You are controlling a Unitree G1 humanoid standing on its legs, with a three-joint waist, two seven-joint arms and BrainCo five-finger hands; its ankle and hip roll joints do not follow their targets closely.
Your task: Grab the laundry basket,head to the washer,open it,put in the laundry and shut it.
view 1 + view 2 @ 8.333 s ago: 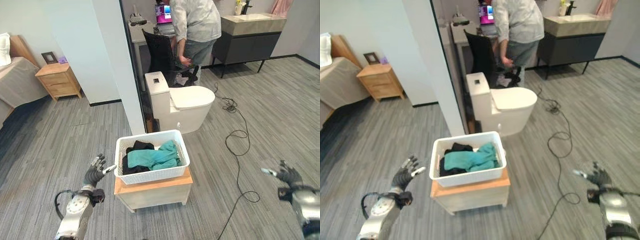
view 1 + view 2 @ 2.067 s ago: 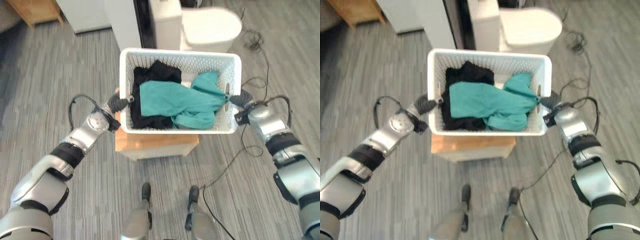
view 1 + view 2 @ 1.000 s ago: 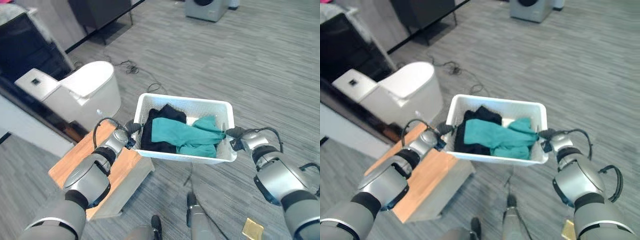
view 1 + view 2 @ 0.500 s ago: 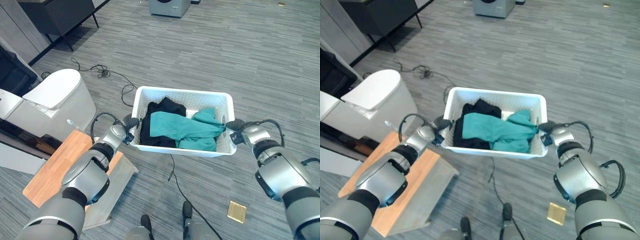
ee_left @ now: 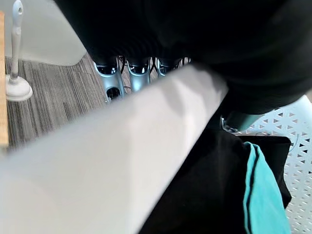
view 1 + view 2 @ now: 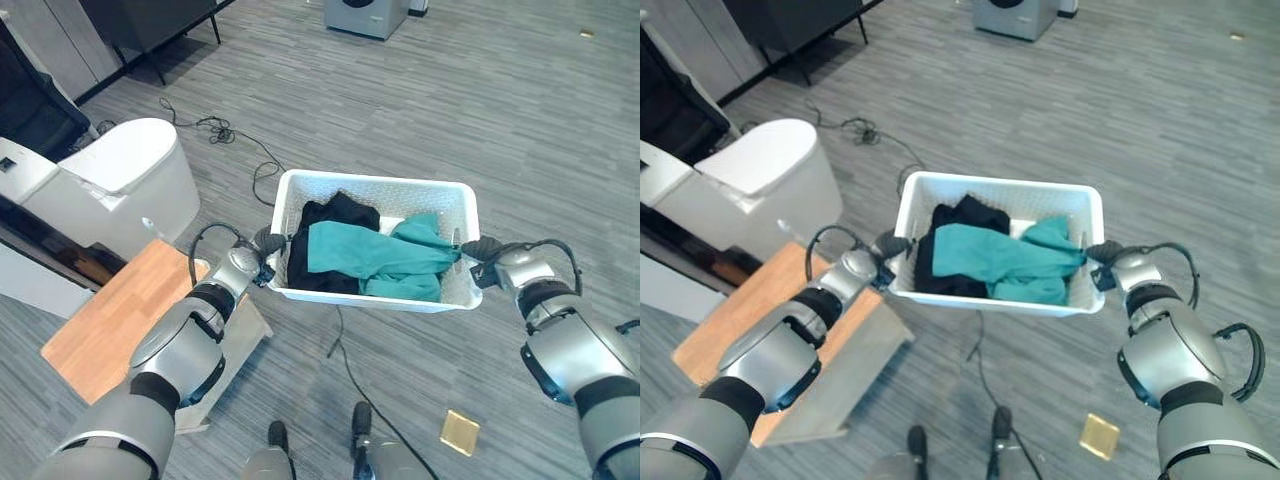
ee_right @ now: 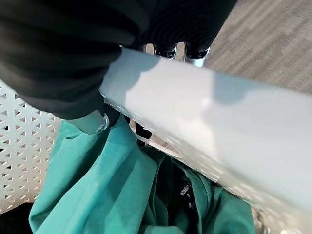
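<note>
Over open floor, L hand (image 6: 268, 243) & R hand (image 6: 482, 249) fingers curled on basket (image 6: 376, 189) rims (toilet (image 6: 130, 190) beside).

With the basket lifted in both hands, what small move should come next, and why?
Probably a step forward toward the washer at the far end of the floor. The left hand and right hand grip opposite rims of the laundry basket, held level off the wooden stand, clothes inside.

White laundry basket (image 6: 372, 296), airborne, clothes (image 6: 370, 258) inside
</note>
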